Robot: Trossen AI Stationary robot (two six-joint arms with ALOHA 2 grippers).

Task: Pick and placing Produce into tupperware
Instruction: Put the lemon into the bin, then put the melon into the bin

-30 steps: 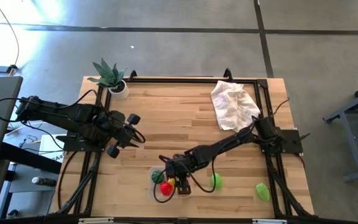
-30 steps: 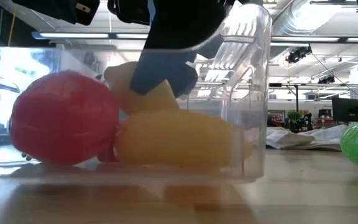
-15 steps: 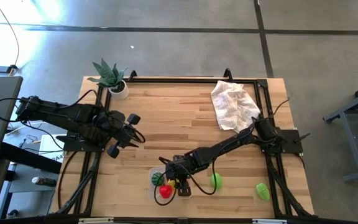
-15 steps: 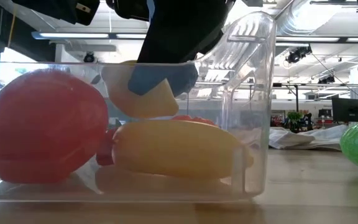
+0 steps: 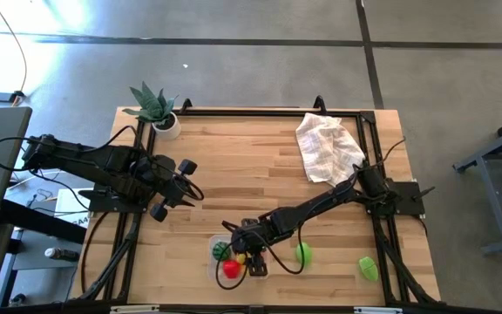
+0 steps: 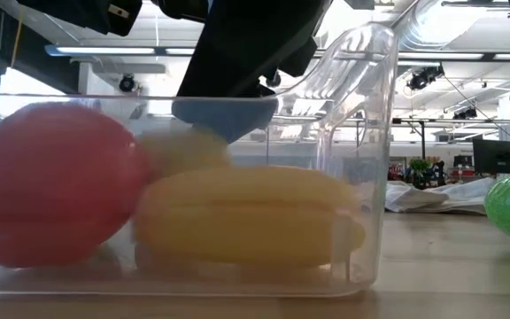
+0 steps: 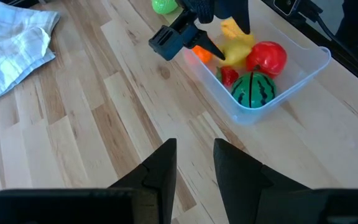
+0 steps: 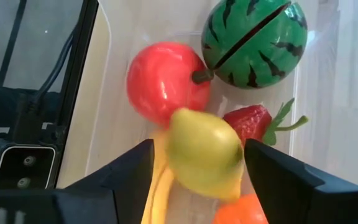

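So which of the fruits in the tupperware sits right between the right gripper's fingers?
The lemon. It lies in the gap between the right gripper's open fingers, above the banana, while the apple, watermelon and strawberry lie farther off in the tupperware.

Lemon [image 8: 204, 152] now loose from the right gripper's [image 8: 197, 171] wider fingers [image 8: 126, 177], inside tupperware [image 7: 303, 68].

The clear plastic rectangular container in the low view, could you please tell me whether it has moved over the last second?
Yes. The clear plastic rectangular container slid slightly toward the low camera: it now looks larger and stands farther from the crumpled white cloth behind.
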